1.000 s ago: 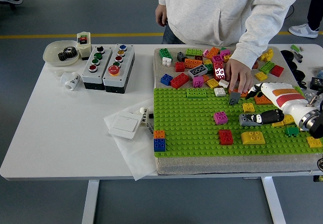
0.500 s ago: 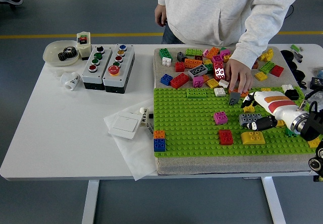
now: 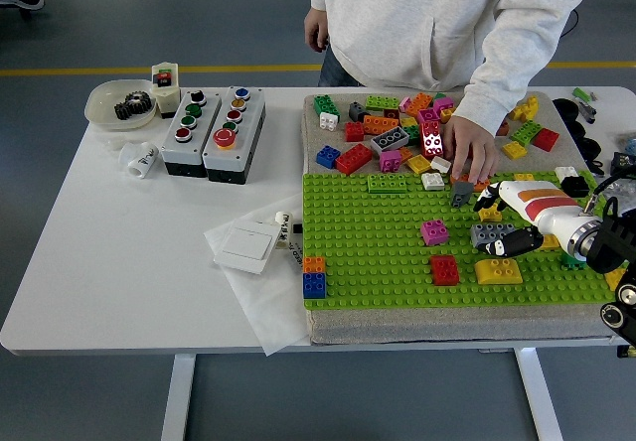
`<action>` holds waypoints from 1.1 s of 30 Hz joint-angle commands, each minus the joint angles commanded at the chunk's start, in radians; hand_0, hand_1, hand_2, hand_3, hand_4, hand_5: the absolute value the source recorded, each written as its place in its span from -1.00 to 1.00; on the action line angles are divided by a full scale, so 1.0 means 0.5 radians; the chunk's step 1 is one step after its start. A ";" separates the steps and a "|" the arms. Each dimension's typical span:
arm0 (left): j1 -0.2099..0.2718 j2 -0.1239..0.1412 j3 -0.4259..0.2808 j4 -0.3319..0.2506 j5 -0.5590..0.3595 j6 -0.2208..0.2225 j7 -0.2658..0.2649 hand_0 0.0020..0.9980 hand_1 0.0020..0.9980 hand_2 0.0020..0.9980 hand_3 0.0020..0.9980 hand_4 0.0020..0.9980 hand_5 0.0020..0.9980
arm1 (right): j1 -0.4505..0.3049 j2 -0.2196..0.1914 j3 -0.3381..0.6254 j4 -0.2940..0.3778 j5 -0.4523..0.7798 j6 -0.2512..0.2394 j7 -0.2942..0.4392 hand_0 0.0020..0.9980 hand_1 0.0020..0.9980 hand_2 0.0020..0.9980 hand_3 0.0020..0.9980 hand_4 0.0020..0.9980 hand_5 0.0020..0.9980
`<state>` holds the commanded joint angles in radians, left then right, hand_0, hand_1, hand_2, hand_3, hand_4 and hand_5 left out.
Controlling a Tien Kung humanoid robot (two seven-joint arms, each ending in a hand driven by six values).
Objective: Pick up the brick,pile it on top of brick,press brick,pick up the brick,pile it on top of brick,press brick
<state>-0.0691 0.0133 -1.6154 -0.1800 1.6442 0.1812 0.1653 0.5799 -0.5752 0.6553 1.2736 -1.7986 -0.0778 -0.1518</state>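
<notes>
White bench (image 3: 119,252) carrying a green baseplate (image 3: 378,252) on the right side. Nearest, a yellow brick (image 3: 499,271) studded onto the plate. Directly above it, just beyond its far edge, a grey brick (image 3: 490,233) between the right hand's open fingers. Farther back, a person's hand (image 3: 467,153) resting among the loose bricks (image 3: 397,128).

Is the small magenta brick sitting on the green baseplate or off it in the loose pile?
On it: the magenta brick stands alone on the green baseplate, apart from the loose pile behind.
</notes>
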 joint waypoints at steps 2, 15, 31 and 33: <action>-0.001 -0.002 -0.003 0.000 0.003 0.001 0.001 0.55 0.58 0.68 0.25 0.33 0.36 | 0.009 0.006 -0.007 -0.019 0.002 0.004 0.000 0.32 0.25 0.35 0.26 0.86 -0.48; -0.011 0.001 0.034 0.000 -0.041 0.004 0.001 0.56 0.58 0.69 0.26 0.33 0.36 | 0.058 0.036 -0.046 -0.123 -0.014 0.040 0.005 0.27 0.21 0.30 0.22 0.82 -0.49; -0.045 -0.001 0.022 0.000 -0.029 0.005 -0.001 0.56 0.59 0.69 0.25 0.34 0.36 | 0.070 0.054 -0.040 -0.173 0.002 -0.007 0.048 -0.02 -0.03 0.09 0.01 0.54 -0.62; -0.044 -0.001 0.024 0.000 -0.028 0.004 0.001 0.56 0.59 0.69 0.25 0.34 0.36 | 0.066 0.062 -0.044 -0.178 0.005 0.009 0.044 -0.02 -0.03 0.09 0.01 0.54 -0.62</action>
<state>-0.0913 0.0130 -1.6032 -0.1800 1.6304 0.1835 0.1657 0.6131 -0.5443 0.6333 1.1848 -1.7962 -0.0734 -0.1300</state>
